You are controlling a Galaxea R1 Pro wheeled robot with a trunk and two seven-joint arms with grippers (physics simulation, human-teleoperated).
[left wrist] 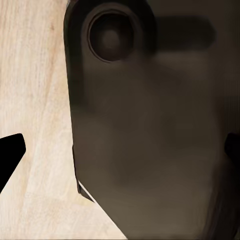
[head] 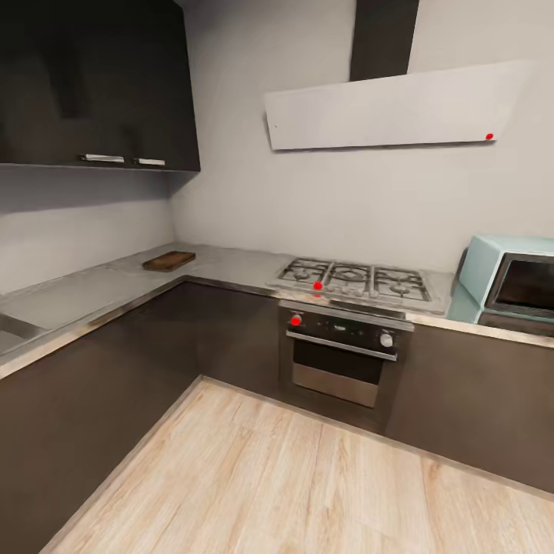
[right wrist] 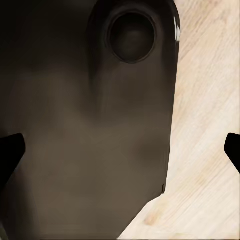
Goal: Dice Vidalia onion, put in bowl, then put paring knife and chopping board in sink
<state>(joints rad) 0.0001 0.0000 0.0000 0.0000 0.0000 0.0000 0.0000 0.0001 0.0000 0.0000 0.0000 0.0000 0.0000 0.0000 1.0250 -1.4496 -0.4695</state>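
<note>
Ahead, the grey stone-like countertop (head: 92,296) wraps the corner over dark cabinets (head: 85,415), well apart from both claws. Beside it sits a gas hob (head: 354,281) above an oven (head: 338,358). On the countertop's far corner lies the chopping board (head: 168,261), dark brown, rectangular, rounded. Left gripper (left wrist: 120,150) and right gripper (right wrist: 120,147) hang spread wide over the wooden floor (head: 308,492), fingertips (left wrist: 10,155) holding nothing.

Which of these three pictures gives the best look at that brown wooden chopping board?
The head view. There the chopping board lies flat on the grey countertop in the corner, left of the gas hob, though small and far off. Both wrist views look down past dark robot parts at the pale wooden floor, so they tell you nothing about the board.
</note>
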